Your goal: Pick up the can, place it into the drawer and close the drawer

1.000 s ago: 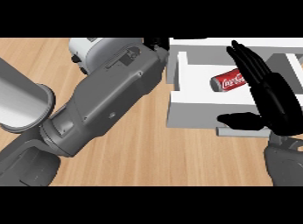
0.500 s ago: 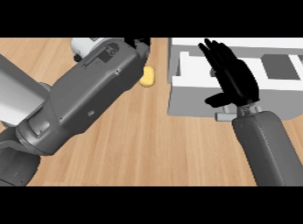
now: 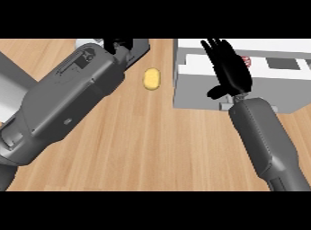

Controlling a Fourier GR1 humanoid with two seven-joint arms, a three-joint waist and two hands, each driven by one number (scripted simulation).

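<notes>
1. Reaching up from the lower left corner, the left forearm [image 3: 59, 112] crosses the wooden counter [image 3: 151, 152] on a diagonal. The left hand [image 3: 122, 44] shows only as a few dark fingers at the top edge, against a grey object [image 3: 141, 45] I cannot identify. Whether those fingers are spread or curled I cannot tell. It seems to be parked out of the way, not working on the task.

2. Just to the right of the left hand, and a little below it, lies a small yellow oval object [image 3: 151, 79], loose on the wood. It plays no part in the task as far as I can judge.

3. Further right is the grey drawer [image 3: 198, 92], its front wall facing the robot. The right hand [image 3: 228, 72] lies over it with fingers straight and held close together, pointing away from the robot, and curls round nothing. This flat pose suits pushing the drawer shut, not grasping.

4. The can [image 3: 246, 60] lies inside the drawer, just beside the right hand's fingers on their right side and mostly hidden by them. Only a red sliver with white marks shows; the lettering is too covered to read. I judge the placing done and the closing not yet done.
</notes>
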